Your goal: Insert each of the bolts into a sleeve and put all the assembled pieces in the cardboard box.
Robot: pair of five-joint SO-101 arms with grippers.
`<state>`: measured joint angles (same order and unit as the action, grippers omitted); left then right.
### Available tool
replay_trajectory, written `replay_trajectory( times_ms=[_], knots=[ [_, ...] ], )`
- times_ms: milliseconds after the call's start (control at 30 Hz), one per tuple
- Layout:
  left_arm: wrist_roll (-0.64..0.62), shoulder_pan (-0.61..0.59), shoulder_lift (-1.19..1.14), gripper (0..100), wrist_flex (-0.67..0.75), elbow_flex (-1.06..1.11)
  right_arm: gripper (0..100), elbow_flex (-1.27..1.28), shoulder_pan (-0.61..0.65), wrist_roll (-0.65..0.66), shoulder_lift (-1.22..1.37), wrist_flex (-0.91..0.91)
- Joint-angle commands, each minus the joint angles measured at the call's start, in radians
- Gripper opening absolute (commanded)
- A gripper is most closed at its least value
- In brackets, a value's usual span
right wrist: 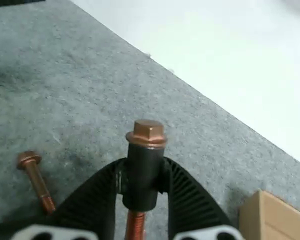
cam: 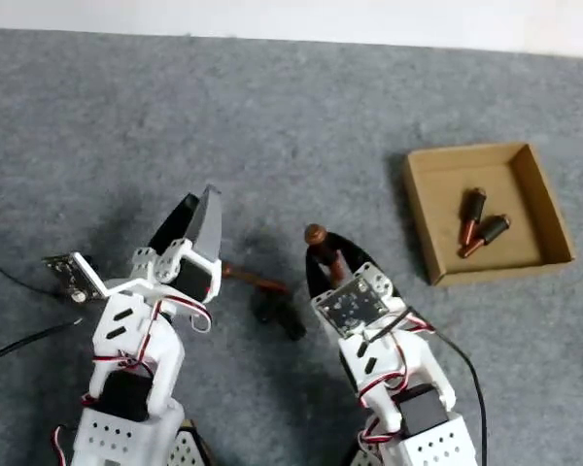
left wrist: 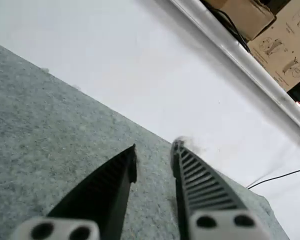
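Note:
My right gripper (cam: 328, 254) (right wrist: 144, 172) is shut on an assembled piece (right wrist: 142, 170), a black sleeve with a copper bolt through it. The piece stands upright with the bolt head (cam: 316, 234) on top. A loose copper bolt (cam: 253, 280) (right wrist: 35, 180) lies on the grey mat between the arms. Just in front of it lies a loose black sleeve (cam: 277, 313). My left gripper (cam: 200, 197) (left wrist: 154, 152) stands open above the mat to the left of them, with nothing between its fingers. The cardboard box (cam: 426, 209) at the right holds two assembled pieces (cam: 472, 216) (cam: 486, 234).
The grey mat (cam: 272, 126) covers the table, and a white strip runs along its far edge. A corner of the box (right wrist: 275, 217) is in the right wrist view. Black cables (cam: 19, 345) trail beside the left arm's base.

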<state>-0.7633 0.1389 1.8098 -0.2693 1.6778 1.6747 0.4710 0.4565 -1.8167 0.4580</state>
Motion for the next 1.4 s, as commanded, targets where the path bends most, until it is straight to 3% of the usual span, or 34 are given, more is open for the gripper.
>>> replay_trajectory(
  times_ms=[0, 167, 300, 633, 967, 1200, 1367],
  knots=[
    [0.035, 0.021, 0.008, 12, 0.021, 0.018, 0.5, 0.093, -0.056, -0.023, -0.018, -0.038],
    [0.219, 0.09, 0.008, 0, -0.014, 0.018, 0.5, 0.093, -0.143, -0.138, -0.021, -0.065],
    [0.281, 0.093, 0.008, 0, -0.035, 0.018, 0.5, 0.093, -0.194, -0.18, -0.021, -0.067],
    [0.545, -0.036, 0.008, 1, -0.173, 0.018, 0.5, 0.093, -0.321, -0.181, -0.013, -0.022],
    [0.565, -0.07, 0.008, 1, -0.206, 0.018, 0.5, 0.093, -0.378, -0.181, -0.016, -0.001],
    [0.566, -0.117, 0.008, 1, -0.25, 0.018, 0.5, 0.093, -0.493, -0.181, -0.013, 0.002],
    [0.566, -0.128, 0.008, 1, -0.25, 0.018, 0.5, 0.093, -0.518, -0.167, -0.013, -0.09]
  ],
)
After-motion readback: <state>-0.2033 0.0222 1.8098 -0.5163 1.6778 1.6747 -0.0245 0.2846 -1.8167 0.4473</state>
